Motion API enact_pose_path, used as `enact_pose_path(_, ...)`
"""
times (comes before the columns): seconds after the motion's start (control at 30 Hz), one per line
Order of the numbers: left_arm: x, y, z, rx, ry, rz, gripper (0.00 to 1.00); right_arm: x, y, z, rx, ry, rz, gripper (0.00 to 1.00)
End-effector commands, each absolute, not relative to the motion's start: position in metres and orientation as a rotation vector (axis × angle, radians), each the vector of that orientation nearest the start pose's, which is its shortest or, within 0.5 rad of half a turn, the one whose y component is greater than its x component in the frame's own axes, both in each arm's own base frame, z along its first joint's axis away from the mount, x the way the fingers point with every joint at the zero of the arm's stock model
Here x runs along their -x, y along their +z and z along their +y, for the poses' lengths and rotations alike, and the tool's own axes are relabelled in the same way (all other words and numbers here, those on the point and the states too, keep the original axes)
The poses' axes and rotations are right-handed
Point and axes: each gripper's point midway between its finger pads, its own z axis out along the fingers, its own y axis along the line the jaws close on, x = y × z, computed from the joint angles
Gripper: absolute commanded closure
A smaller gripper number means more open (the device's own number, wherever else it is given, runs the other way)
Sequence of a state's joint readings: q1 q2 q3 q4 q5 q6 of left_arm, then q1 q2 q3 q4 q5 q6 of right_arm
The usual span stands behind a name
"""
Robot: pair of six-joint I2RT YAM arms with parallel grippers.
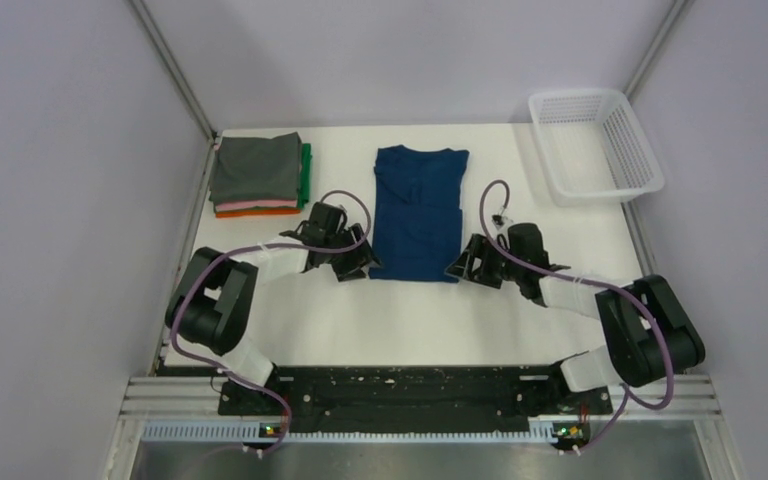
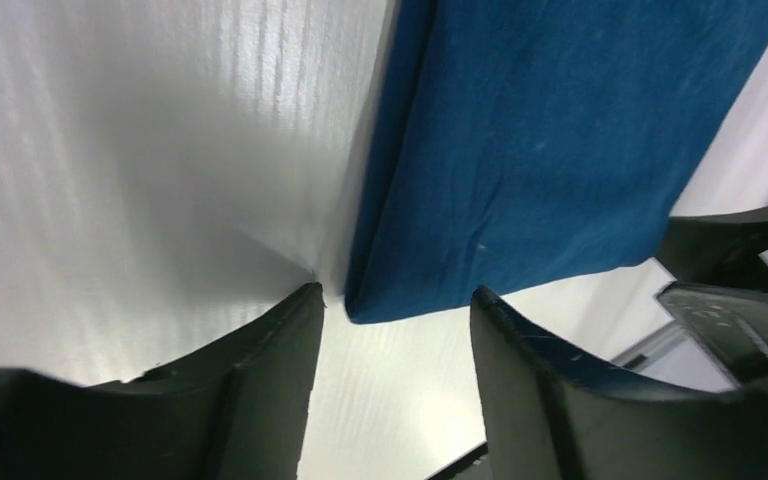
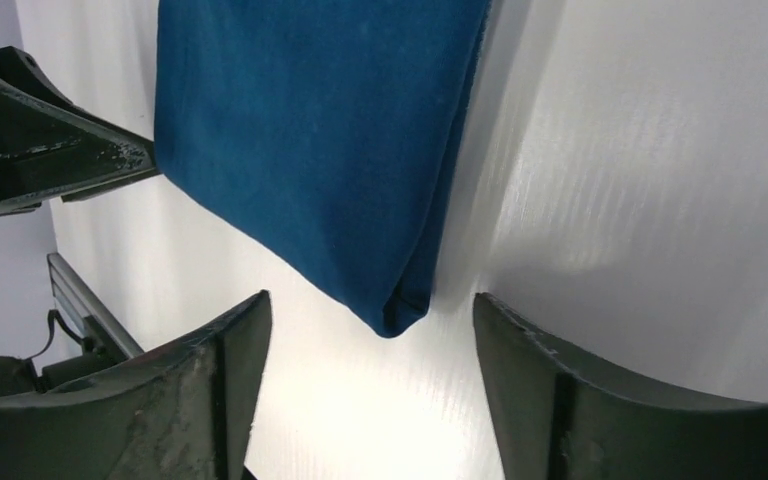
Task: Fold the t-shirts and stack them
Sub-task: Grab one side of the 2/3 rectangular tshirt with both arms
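You have both claws spread: the left claw and the right claw each sit low at a near corner of the blue shirt, which lies folded lengthwise mid-tabletop, apart from the grey-topped stack at the far left.

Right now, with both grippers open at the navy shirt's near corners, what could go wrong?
1. The left gripper and right gripper each straddle only a corner of the navy t-shirt. Closing may catch just some of the folded layers, so the fold could open on lifting.
2. Both appear low against the table. Pushing in may bunch the hem.
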State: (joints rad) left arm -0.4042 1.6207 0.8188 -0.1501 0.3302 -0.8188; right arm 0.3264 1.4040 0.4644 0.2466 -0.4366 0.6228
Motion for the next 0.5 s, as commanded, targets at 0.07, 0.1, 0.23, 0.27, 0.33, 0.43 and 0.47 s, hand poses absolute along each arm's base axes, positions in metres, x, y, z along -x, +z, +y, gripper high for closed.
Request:
enact_pose_path(0.07, -0.284, 0.016, -0.225, 0.423, -0.852, 2.718, 0.55, -0.256, 0.016, 0.198, -0.123, 0.964, 2.481, 0.42)
enact_pose_path(0.1, -0.282, 0.013, -0.224, 0.431, -0.845, 2.724, 0.59, -0.254, 0.011, 0.196, -0.129, 0.941, 2.501, 0.45)
enact_pose_path(0.23, -0.276, 0.006, -0.227, 0.428, -0.849, 2.751, 0.80, -0.247, -0.005, 0.187, -0.158, 0.852, 2.564, 0.49)
enact_pose_path(0.27, -0.275, 0.004, -0.227, 0.426, -0.841, 2.759, 0.82, -0.245, -0.007, 0.186, -0.160, 0.848, 2.572, 0.50)
enact_pose_path(0.33, -0.275, 0.000, -0.224, 0.437, -0.806, 2.767, 0.91, -0.243, -0.010, 0.186, -0.159, 0.852, 2.580, 0.53)
enact_pose_path(0.43, -0.276, -0.006, -0.220, 0.451, -0.754, 2.782, 0.97, -0.243, -0.015, 0.184, -0.167, 0.835, 2.594, 0.59)
enact_pose_path(0.47, -0.277, -0.008, -0.220, 0.451, -0.752, 2.784, 1.00, -0.243, -0.017, 0.185, -0.167, 0.834, 2.601, 0.61)
